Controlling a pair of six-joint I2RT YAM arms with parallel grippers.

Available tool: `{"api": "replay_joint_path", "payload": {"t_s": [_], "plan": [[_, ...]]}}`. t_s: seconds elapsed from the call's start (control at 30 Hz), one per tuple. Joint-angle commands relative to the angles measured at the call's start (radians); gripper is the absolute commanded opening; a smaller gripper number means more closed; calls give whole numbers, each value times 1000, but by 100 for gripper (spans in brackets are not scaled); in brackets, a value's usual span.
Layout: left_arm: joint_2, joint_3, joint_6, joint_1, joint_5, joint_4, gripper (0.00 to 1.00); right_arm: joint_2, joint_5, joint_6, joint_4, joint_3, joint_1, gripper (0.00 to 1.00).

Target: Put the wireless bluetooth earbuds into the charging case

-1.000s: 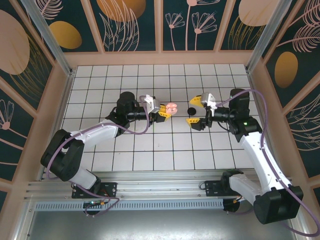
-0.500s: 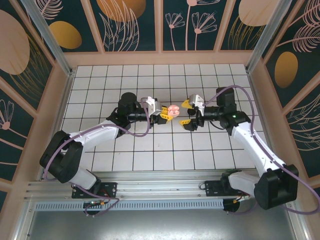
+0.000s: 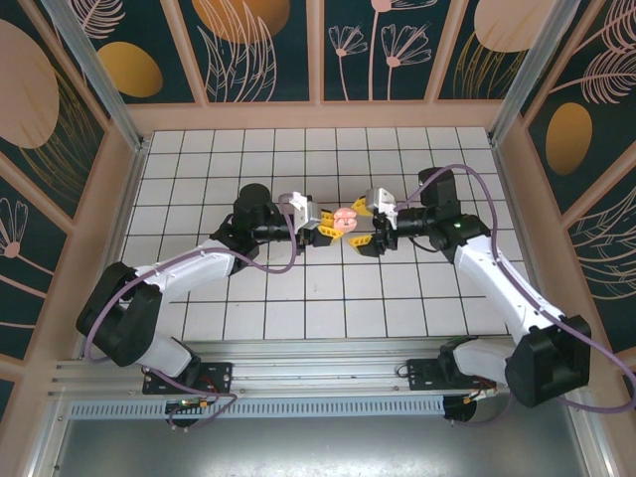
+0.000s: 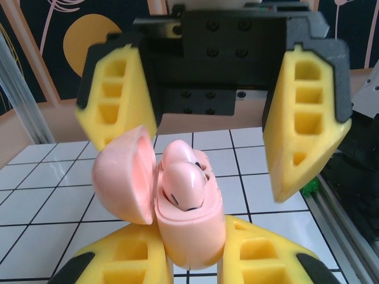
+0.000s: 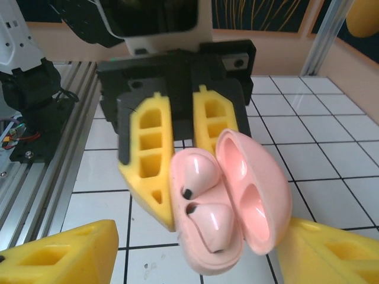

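Where floral panels point(image 3: 258, 50) enclose it, tabletop point(image 3: 328, 298) white grid, blk lines.

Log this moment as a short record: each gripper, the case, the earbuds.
left gripper: shut on the base of the pink case, holding it off the tiled table
right gripper: open, one finger on either side of the case
lid: swung open, hinged to one side
earbuds: two pink ones sitting in the case, tops showing
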Motion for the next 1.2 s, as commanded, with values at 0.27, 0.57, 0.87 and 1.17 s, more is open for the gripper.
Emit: {"api": "replay_joint_path", "payload": {"t_s": [0.27,0.57,0.87,1.17], "plan": [[44,55,-55,-6,-47,-48,3,-157,-82,129,148,-121,-104,64],[74,59,-226,-5,-17,-42,2,-168,-37,502,393,-230,-173,62],[60,51,-201,-6,47,-16,2,-100,-104,256,243,-112,-127,69],[58,50,-198,-13,69,8,2,-29,-74,130,189,-58,-43,69]]}}
